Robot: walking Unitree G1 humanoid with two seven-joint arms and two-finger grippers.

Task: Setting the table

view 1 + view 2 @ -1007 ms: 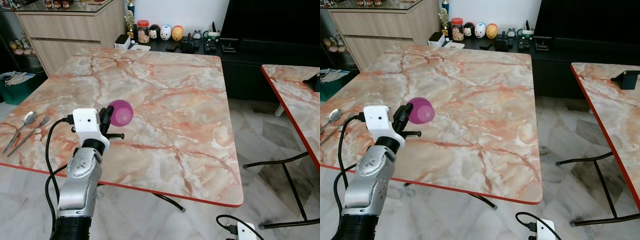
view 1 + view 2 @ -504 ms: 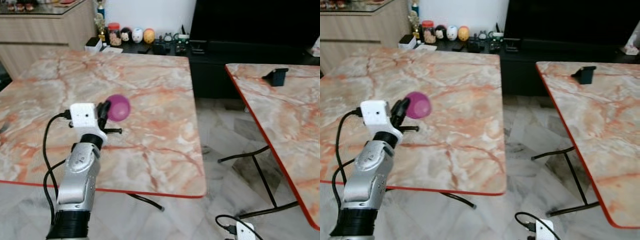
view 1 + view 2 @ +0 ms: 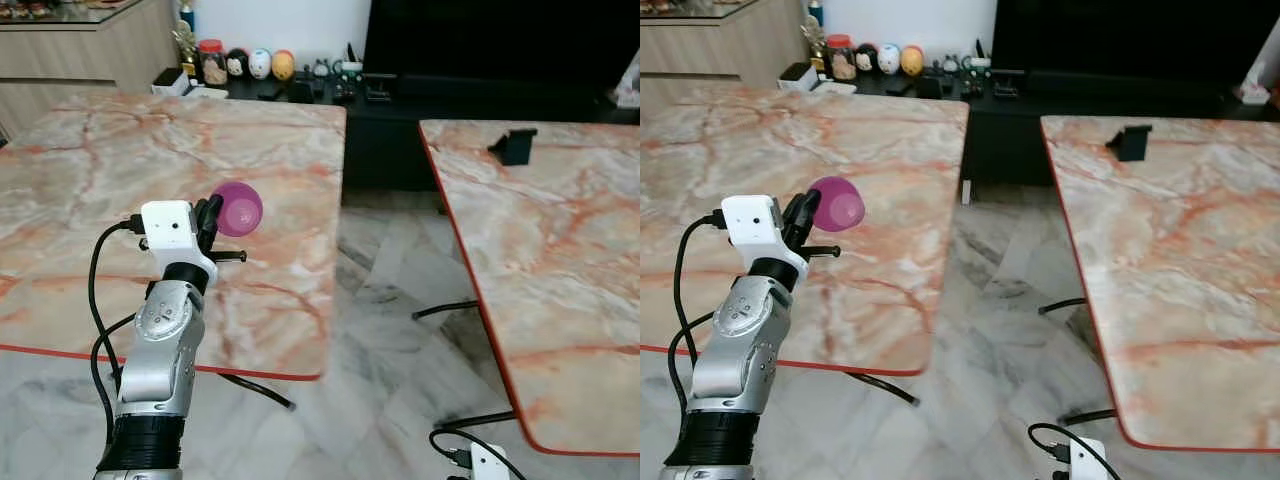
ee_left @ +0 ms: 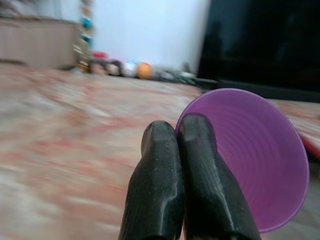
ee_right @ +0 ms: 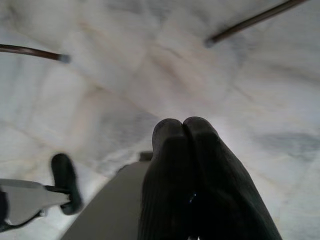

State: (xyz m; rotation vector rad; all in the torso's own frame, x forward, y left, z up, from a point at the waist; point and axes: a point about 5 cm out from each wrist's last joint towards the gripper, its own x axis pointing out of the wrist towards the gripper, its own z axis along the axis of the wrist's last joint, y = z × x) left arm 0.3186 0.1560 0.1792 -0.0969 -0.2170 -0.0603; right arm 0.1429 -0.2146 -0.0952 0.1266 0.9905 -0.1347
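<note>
Here the left end effector (image 3: 212,222) pinches the purple bowl's (image 3: 239,208) rim, raised above the marble table (image 3: 150,160).

Your right gripper (image 5: 184,131) hung above the pale marble floor (image 5: 150,75), its two black fingers (image 5: 167,165) pressed together with no gap and nothing between them. Two dark metal table legs (image 5: 255,20) crossed the floor beyond. The picture was somewhat blurred.

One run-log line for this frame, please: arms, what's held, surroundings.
left gripper: raised over left marble table, shut on purple bowl rim | right gripper: idle, shut, above tiled floor | second marble table to robot's right
</note>
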